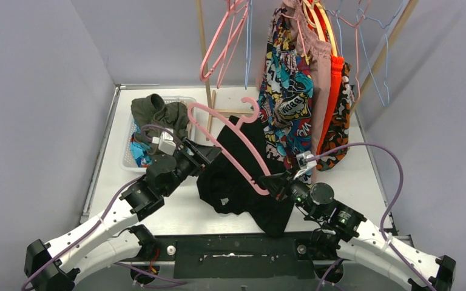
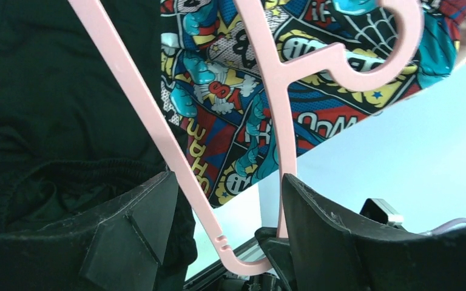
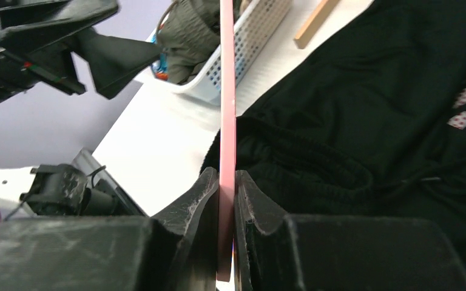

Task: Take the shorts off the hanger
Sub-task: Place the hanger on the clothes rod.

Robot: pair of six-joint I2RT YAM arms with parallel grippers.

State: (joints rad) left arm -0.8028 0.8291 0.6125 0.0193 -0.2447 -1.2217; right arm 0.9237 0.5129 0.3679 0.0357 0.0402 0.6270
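Counting it up, we're seeing two grippers, one pink plastic hanger and one pair of plain black elastic-waist fabric shorts. Four more are hanging on the rack behind: a comic-print pair, a dusty pink pair, an orange pair and an orange-black patterned pair. One white mesh plastic basket is holding an olive green pair and a teal printed pair.

The black shorts are looking crumpled, with the waistband bunched, and they're sagging onto the white table under the hanger. We can't tell if they're hooked on it.

The right gripper is clamping the hanger's lower end, with the shorts well below its fingers. The left gripper is sitting with its fingers apart and a hanger arm running between them, black fabric well below one finger.
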